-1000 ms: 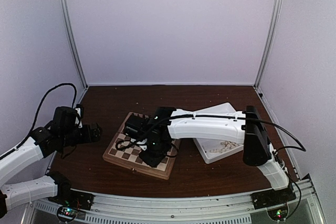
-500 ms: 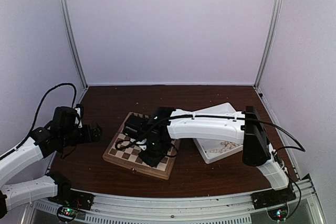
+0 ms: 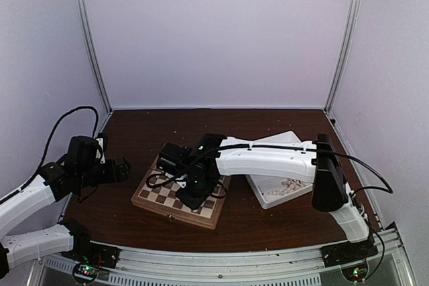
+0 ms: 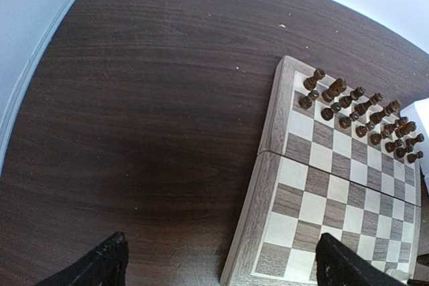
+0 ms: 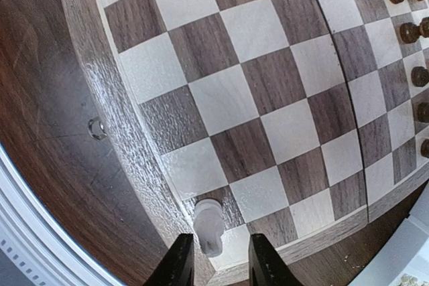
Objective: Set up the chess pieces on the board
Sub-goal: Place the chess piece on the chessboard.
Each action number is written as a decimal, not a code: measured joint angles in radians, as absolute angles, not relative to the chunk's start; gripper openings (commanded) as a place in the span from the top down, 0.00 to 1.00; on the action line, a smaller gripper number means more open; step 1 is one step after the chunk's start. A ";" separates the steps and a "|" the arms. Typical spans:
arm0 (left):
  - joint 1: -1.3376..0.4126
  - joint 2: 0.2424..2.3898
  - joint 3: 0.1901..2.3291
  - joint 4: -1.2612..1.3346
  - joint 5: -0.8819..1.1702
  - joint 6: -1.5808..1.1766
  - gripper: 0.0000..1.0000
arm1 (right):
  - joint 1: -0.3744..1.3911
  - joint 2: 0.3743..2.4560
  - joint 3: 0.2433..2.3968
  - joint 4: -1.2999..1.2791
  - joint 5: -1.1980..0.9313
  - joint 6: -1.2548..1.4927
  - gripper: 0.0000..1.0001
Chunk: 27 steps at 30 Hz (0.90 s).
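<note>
The board (image 3: 155, 196) lies on the dark table left of centre. One cream chess piece (image 5: 208, 224) stands upright on a dark square in the board's (image 5: 221, 98) near corner. My right gripper (image 5: 220, 262) hangs over it, open: the left finger is close beside the piece and the right finger stands clearly apart. In the top view the right wrist (image 3: 194, 185) covers that corner. More cream chess pieces (image 3: 289, 184) lie in the white tray. My left gripper (image 4: 221, 272) is open and empty, high over the table left of the board.
Dark chess figures (image 4: 362, 115) fill two rows at the board's far side, also seen in the right wrist view as dark figures (image 5: 410, 31). The white tray (image 3: 278, 199) sits right of the board, its corner (image 5: 405, 259) near my right fingers. A metal latch (image 5: 97, 127) is on the board's frame.
My right gripper's jaws have parted and let go of the cream piece, which now stands on the board. The right wrist has shifted slightly. The left arm has not moved.
</note>
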State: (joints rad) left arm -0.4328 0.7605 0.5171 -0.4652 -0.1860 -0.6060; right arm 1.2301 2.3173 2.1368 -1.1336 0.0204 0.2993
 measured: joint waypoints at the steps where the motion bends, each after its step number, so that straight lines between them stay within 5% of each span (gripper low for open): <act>1: -0.433 0.761 0.517 -0.466 -0.186 -0.604 0.02 | 1.230 2.308 2.130 -1.126 0.024 0.300 0.67; 16: -0.433 0.789 0.599 -0.490 -0.136 -0.566 0.02 | 1.193 1.850 1.841 -0.979 0.182 0.320 0.69; 27: -0.435 0.937 0.687 -0.470 -0.020 -0.566 0.02 | 0.939 1.577 1.375 -0.924 0.236 0.441 0.74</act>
